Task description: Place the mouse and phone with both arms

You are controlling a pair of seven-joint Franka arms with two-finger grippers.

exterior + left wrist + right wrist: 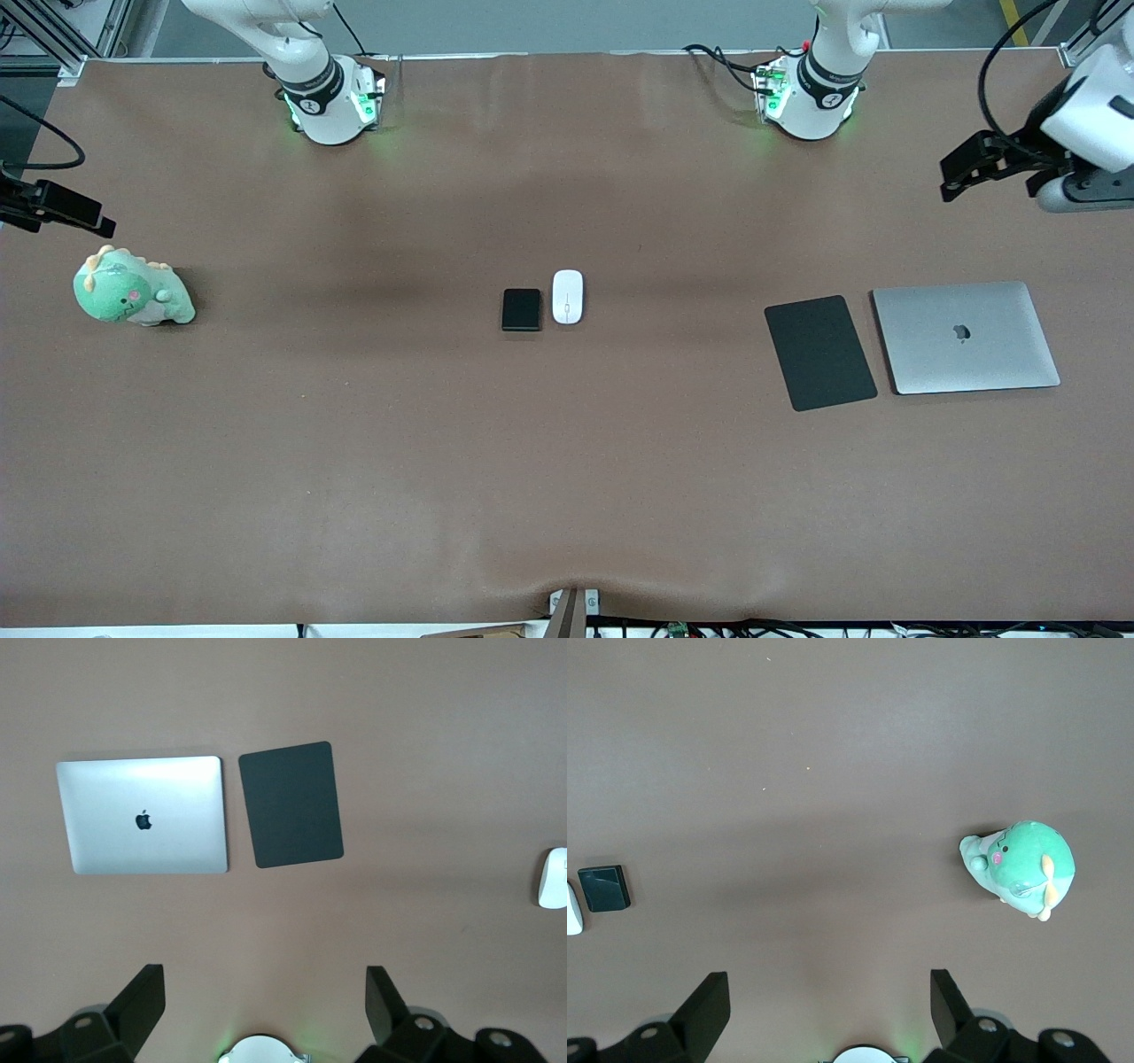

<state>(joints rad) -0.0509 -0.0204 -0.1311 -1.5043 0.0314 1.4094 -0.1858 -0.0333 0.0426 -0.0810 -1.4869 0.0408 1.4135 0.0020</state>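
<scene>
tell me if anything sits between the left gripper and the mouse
Nothing visible does. The left gripper, open, hangs over bare table at the left arm's end. The mouse lies mid-table beside the phone. The mouse pad and laptop lie nearer the front camera, off that path.

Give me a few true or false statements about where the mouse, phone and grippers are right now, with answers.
1. The mouse lies beside the phone. True.
2. The left gripper holds the mouse. False: it is open and empty, high over the table's left-arm end.
3. The phone lies on the mouse pad. False: it lies on the bare table, apart from the pad.
4. The right gripper is open. True.
5. The laptop is closed. True.
</scene>
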